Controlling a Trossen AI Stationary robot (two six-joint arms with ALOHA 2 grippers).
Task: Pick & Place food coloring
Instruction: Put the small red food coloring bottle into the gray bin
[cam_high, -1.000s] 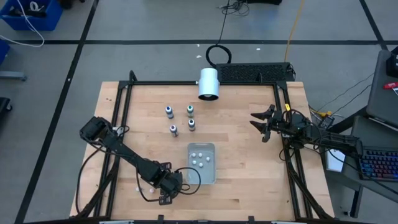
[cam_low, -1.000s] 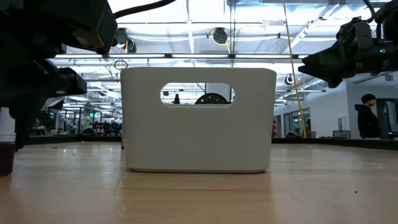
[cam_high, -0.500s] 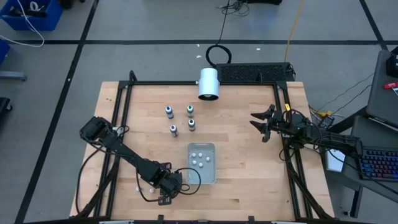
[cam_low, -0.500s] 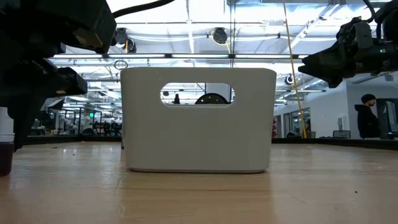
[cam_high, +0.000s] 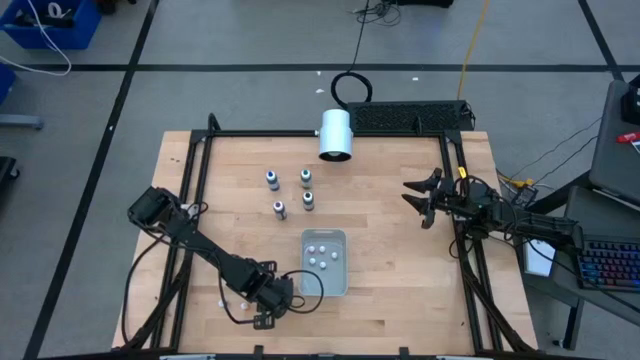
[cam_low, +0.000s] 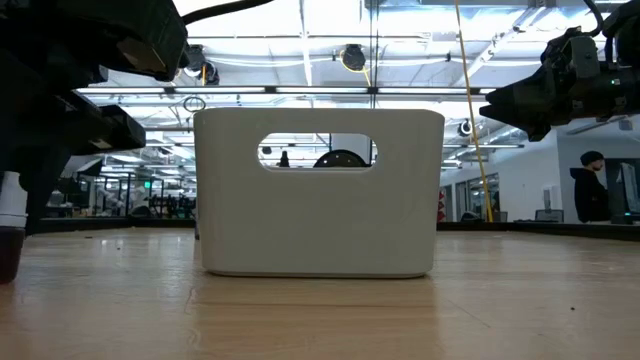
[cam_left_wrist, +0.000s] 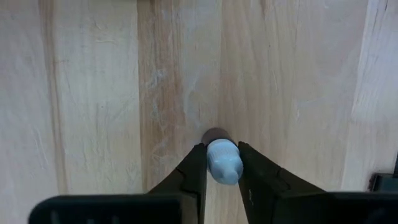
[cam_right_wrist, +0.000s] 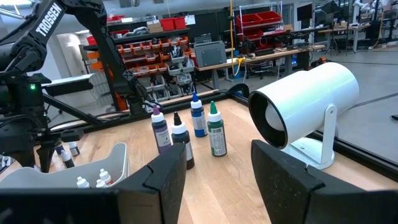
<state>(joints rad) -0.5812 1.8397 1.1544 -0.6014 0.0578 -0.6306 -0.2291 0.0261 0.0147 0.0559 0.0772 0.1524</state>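
Four food coloring bottles (cam_high: 290, 192) stand upright on the wooden table, their caps purple, dark, blue and green (cam_right_wrist: 216, 130). Another small bottle (cam_low: 8, 245), with a white cap and a dark red body, stands at the table's near left beside a white bin (cam_high: 325, 262). My left gripper (cam_left_wrist: 222, 158) points steeply down over this bottle and is shut on it. At the table's right side my right gripper (cam_high: 414, 199) hangs level and open, and it holds nothing. My left gripper pinches the bottle's white cap (cam_left_wrist: 222, 167) between its two fingers, one on each side. The fingers come from above, pointing steeply down. The bottle stands upright with its dark body (cam_left_wrist: 214, 134) below the cap and its base on the wood.
The white bin (cam_low: 320, 190) has a handle slot and holds several white-capped bottles (cam_right_wrist: 81, 182). A large white cylinder (cam_high: 335, 135) lies at the table's far edge. A black frame (cam_high: 200, 150) runs along the table's sides. Bare wood lies between the bin and my right gripper.
In the low view one finger of my left gripper has shifted slightly beside the bottle's white cap. The arm itself has stayed in place.
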